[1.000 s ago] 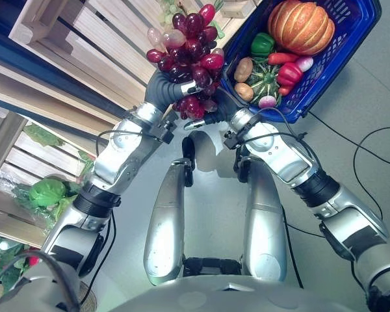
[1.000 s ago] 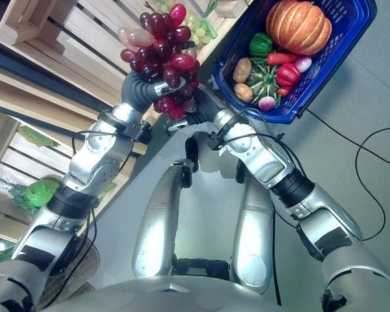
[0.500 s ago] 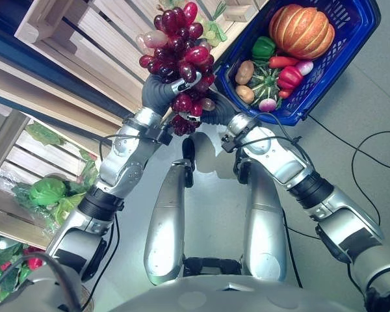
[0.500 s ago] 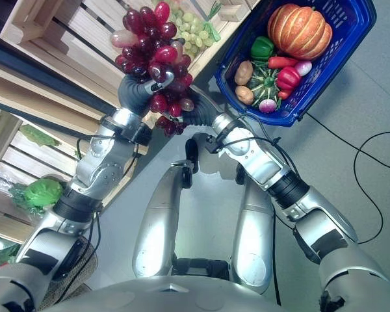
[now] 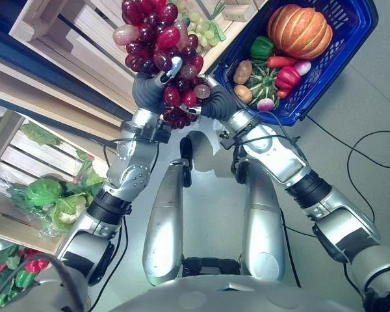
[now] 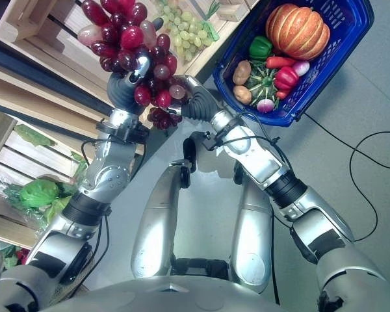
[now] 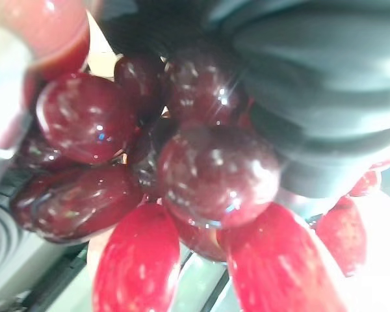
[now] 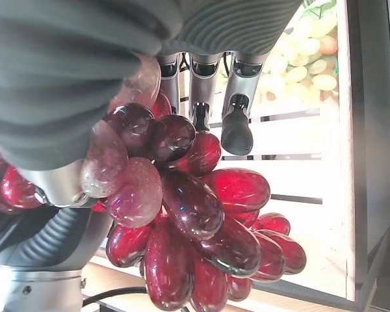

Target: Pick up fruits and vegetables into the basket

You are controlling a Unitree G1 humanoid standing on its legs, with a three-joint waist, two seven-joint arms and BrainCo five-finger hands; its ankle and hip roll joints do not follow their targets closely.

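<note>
A big bunch of dark red grapes (image 5: 153,36) hangs in the air in front of the wooden crates. My left hand (image 5: 146,92) is shut on it from below, one silver finger curled over the berries (image 7: 214,175). My right hand (image 5: 214,103) reaches in from the basket side, closed, its fingers (image 8: 237,123) curled around the bunch's (image 8: 188,208) lower part. To the right of both hands stands the blue basket (image 5: 320,84), holding a pumpkin (image 5: 301,29), a green pepper (image 5: 262,45), red peppers, potatoes and radishes.
Slatted wooden crates (image 5: 65,39) run along the left. One of them, just behind the bunch, holds green grapes (image 5: 207,27). A lower crate holds a green cabbage (image 5: 44,192) and leafy greens. Grey floor lies under the basket.
My left hand has carried the grape bunch up and to the left, away from the basket. My right hand has followed and stays against the bunch's lower part.
</note>
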